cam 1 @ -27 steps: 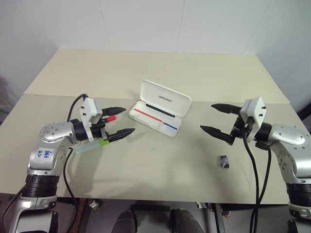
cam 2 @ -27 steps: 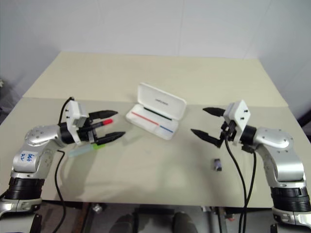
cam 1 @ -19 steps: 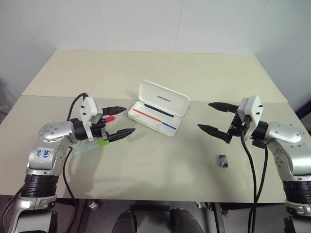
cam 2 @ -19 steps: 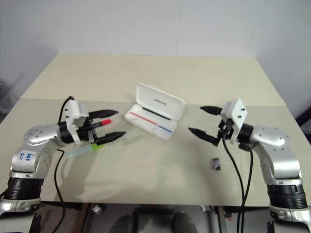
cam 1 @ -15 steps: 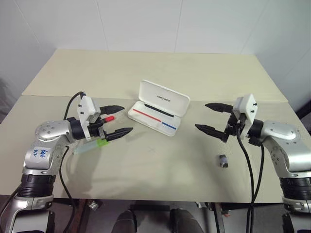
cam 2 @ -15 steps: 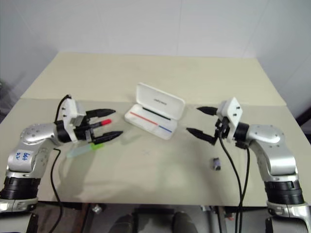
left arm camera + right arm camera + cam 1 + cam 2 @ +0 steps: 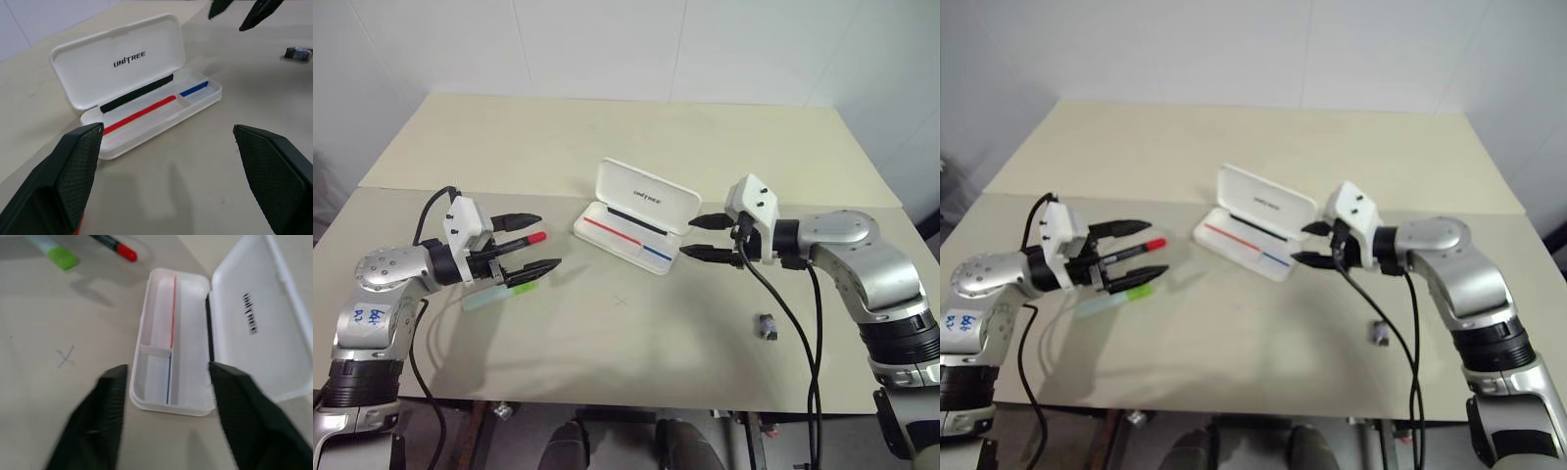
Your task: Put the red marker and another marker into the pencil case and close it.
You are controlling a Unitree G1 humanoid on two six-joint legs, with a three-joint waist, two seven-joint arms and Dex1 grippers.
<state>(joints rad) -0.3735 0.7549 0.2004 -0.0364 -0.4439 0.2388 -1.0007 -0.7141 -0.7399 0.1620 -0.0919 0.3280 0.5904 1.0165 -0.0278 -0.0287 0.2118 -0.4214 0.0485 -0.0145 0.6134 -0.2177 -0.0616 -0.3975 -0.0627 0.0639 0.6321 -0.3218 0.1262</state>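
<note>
**Two markers left on the table, the case wide open**

Two grippers are held over the table (image 7: 636,333), and nothing is gripped by either one. The left gripper (image 7: 536,243) is seen with its black fingers spread far apart. The red marker (image 7: 524,240) lies on the table in the gap between those fingers, with its red tip poking out near the fingertips. Another marker (image 7: 494,296), pale with a green band, is found just under the lower finger, nearer the robot, flat on the table.

The pencil case (image 7: 636,217) is placed past the left gripper's fingertips, well apart from them. Its lid is lifted up, and red and blue stripes are seen inside.

The right gripper (image 7: 697,238) is held just beside the blue-stripe end of the case. Its fingers are set apart, and they are pointed at that end. Whether the case is touched by them cannot be told.

A small dark lump (image 7: 765,326) is left on the table behind the right gripper, nearer the robot.
</note>
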